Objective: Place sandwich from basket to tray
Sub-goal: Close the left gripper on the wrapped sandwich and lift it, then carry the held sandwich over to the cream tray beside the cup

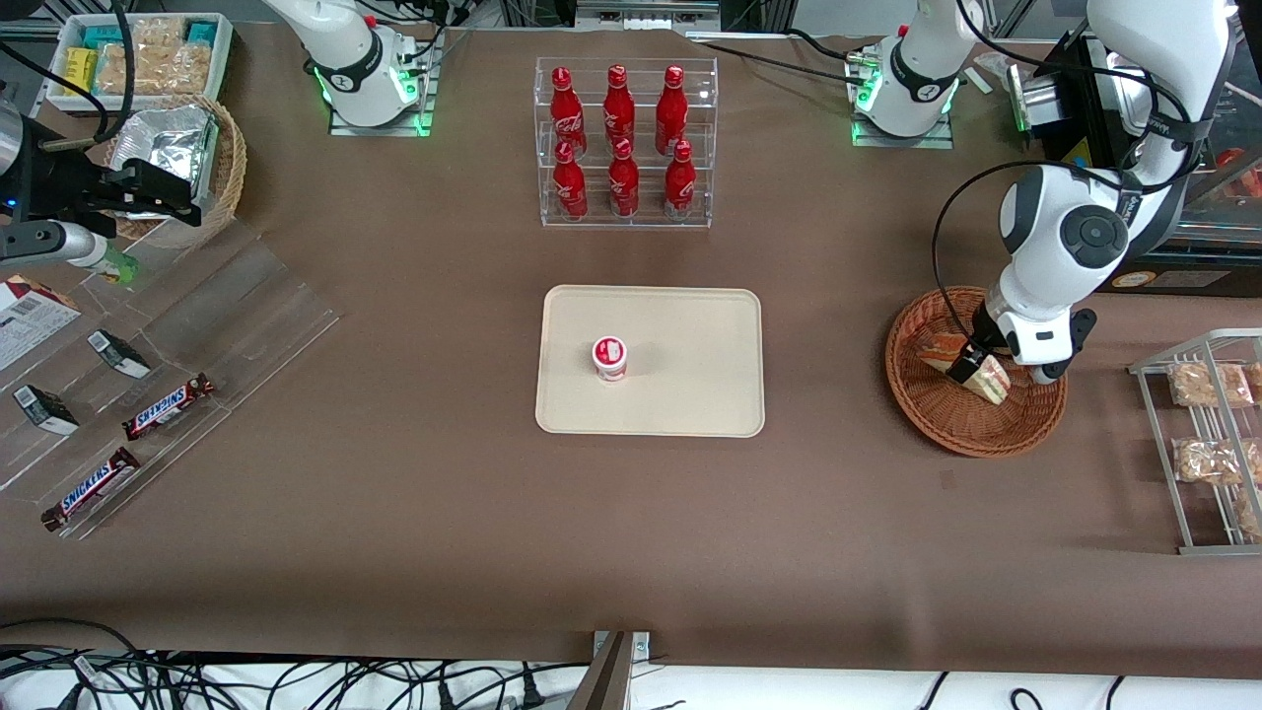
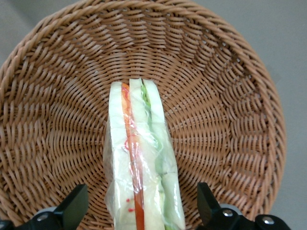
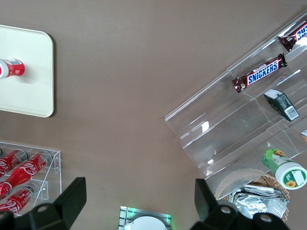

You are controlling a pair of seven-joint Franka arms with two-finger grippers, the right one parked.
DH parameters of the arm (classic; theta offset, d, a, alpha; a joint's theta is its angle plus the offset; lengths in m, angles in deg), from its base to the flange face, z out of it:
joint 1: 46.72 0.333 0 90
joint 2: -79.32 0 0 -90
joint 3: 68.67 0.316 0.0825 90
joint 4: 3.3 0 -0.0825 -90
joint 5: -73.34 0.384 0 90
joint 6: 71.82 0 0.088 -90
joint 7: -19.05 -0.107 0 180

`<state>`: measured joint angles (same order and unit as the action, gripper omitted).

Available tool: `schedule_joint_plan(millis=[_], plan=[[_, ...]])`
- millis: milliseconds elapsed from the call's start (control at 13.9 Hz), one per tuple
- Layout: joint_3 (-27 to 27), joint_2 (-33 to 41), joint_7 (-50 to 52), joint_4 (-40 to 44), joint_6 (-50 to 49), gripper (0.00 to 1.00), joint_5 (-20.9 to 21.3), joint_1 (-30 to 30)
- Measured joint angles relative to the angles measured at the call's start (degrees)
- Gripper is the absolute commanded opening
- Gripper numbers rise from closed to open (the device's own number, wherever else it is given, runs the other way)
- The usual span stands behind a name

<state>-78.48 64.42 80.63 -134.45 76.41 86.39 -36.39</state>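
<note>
Right under the wrist camera sits the sandwich (image 2: pixel 141 167), a clear-wrapped wedge standing on edge with its white bread, red strip and green filling facing up, lying in the basket (image 2: pixel 225 96) between the two dark fingers (image 2: pixel 72 208). The jaws (image 2: pixel 141 211) are spread wide, one finger on each side of the wedge with a gap to either, so nothing is gripped. In the front view the jaws (image 1: pixel 986 367) hover above the reddish-brown basket (image 1: pixel 946 419), right over the sandwich (image 1: pixel 981 375), which rests near the basket's middle, nearer the working arm's base than the front rim. The tray (image 1: pixel 690 394) lies flat on the brown table (image 1: pixel 631 532), well apart from the jaws toward the parked arm's end, and carries a small red-and-white cup (image 1: pixel 610 357) standing upright. Farther from the front camera than the tray stands a clear rack of red bottles (image 1: pixel 621 138). A wire rack (image 1: pixel 1198 444) with bagged snacks sits just beside the basket, at the working arm's end.
</note>
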Motion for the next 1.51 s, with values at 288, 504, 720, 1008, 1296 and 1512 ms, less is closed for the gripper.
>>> schedule_joint_plan(millis=[288,504,720,1008,1296,1512], plan=[[0.02,-0.96,0.23,-0.01,0.17,0.44,1.36,0.23],[0.03,-0.97,0.34,0.0,0.3,0.0,1.4,0.26],[0.06,-0.88,1.34,0.32,0.32,0.0,1.4,0.67],[-0.21,1.16,1.2,2.62,-3.61,0.0,1.46,1.14],[-3.3,3.55,-1.93,9.77,-15.78,0.0,1.13,1.13],[-5.96,4.0,-8.06,16.95,-26.05,0.0,-2.22,1.07]])
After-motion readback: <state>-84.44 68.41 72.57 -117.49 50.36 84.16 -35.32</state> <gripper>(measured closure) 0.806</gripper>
